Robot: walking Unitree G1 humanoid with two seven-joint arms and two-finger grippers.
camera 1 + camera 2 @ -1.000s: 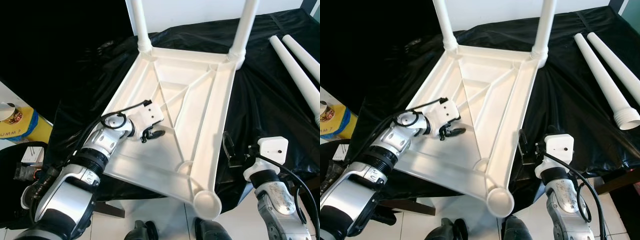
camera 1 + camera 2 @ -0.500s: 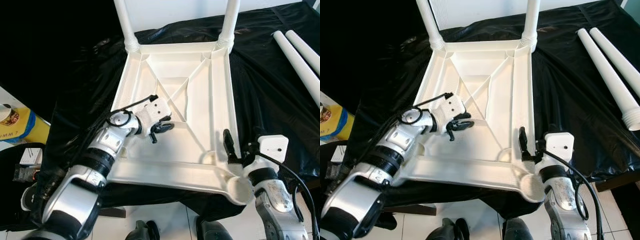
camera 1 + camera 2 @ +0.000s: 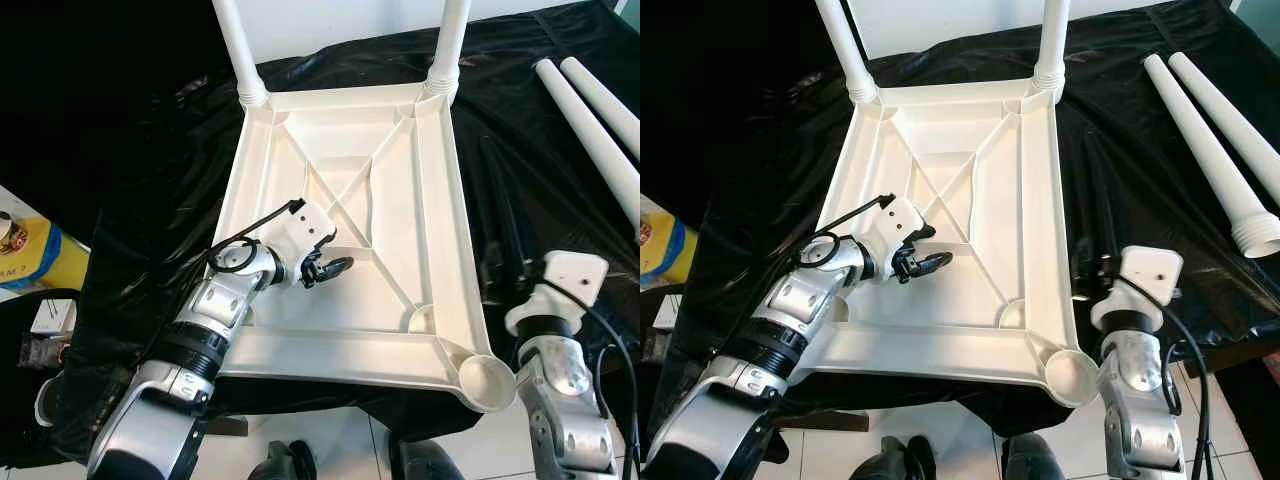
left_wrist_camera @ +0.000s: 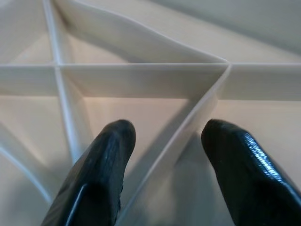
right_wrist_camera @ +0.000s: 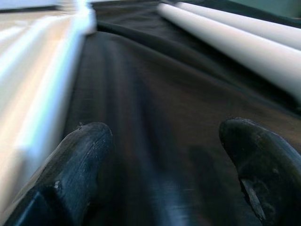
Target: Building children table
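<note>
Left end effector (image 3: 325, 266) hovers, fingers parted, over ribbed white plastic tabletop (image 3: 400, 200).

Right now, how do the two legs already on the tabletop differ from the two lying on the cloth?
The fitted legs stand upright in the far corner sockets of the upturned tabletop; the loose legs lie flat, side by side on the black cloth at the robot's right, attached to nothing. All four are plain white tapered tubes.

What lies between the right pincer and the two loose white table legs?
In the right wrist view, only bare black plastic sheet lies between the open right pincer and the two loose white plastic table legs.
</note>
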